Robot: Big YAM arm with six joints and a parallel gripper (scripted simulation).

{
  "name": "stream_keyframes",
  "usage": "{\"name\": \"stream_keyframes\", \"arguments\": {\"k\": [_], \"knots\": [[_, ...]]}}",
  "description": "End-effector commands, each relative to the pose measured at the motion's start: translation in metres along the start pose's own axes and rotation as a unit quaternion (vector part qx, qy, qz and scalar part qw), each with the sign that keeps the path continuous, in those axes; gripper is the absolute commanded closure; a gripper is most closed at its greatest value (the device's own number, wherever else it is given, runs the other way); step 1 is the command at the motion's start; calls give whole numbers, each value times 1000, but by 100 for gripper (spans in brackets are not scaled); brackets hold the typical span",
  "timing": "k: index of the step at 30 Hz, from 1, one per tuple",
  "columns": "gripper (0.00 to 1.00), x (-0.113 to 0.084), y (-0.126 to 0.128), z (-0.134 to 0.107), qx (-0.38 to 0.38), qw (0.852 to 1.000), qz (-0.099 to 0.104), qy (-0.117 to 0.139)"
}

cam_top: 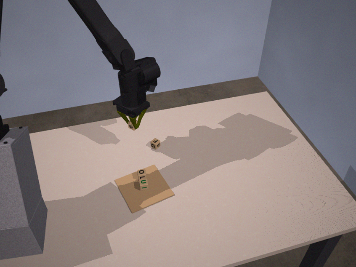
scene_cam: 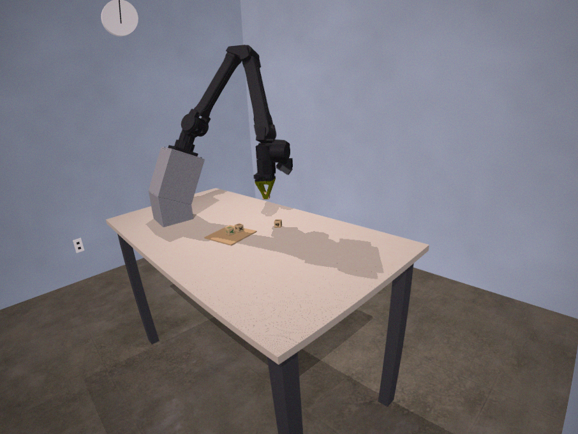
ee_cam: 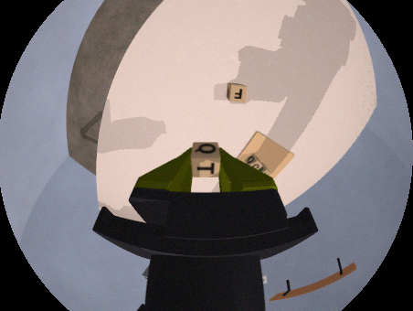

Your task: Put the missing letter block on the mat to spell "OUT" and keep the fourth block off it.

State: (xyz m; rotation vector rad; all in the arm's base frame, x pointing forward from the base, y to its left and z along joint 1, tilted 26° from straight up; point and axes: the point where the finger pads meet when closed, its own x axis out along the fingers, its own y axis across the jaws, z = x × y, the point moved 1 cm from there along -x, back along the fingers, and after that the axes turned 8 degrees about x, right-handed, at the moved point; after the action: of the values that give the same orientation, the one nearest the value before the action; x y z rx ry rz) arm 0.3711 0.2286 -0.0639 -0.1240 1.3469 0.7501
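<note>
My gripper (cam_top: pixel 132 124) (scene_cam: pixel 265 194) (ee_cam: pixel 206 152) is shut on a small wooden letter block (cam_top: pixel 131 125) (ee_cam: pixel 206 162) and holds it above the table, behind the mat. The wrist view shows T and Q on two of its faces. The tan mat (cam_top: pixel 134 201) (scene_cam: pixel 218 238) (ee_cam: pixel 276 158) lies flat on the table nearer the front. Two blocks stand on it side by side: one with O on top (cam_top: pixel 141 173) (scene_cam: pixel 238 227), one with U on top (cam_top: pixel 143 183) (scene_cam: pixel 229 229). A fourth block (cam_top: pixel 155 143) (scene_cam: pixel 277 223) (ee_cam: pixel 237 92) lies on the table off the mat, to the right of my gripper, showing an F in the wrist view.
The grey robot pedestal (cam_top: pixel 9 181) (scene_cam: pixel 175 186) stands at the table's left end. The table edge and back wall run behind my gripper. The arm's shadows fall across the table top.
</note>
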Motion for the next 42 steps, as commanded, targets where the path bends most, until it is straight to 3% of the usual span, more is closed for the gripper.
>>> {"name": "stream_keyframes", "arguments": {"k": [1, 9, 11, 15, 18, 23, 26, 36, 42], "knots": [[79, 0, -59, -19, -124, 992, 2, 4], [79, -2, -152, -75, -253, 967, -1, -4], [79, -2, -152, -75, -253, 967, -1, -4], [79, -1, -172, -108, -333, 943, 7, -5], [79, -2, -185, -115, -391, 920, 9, -11], [79, -1, -188, -124, -403, 915, 12, -11], [79, -3, -180, -112, -420, 907, 9, -12], [79, -4, -182, -113, -419, 908, 6, -12], [79, 8, -184, -112, -413, 911, 4, -13]]}}
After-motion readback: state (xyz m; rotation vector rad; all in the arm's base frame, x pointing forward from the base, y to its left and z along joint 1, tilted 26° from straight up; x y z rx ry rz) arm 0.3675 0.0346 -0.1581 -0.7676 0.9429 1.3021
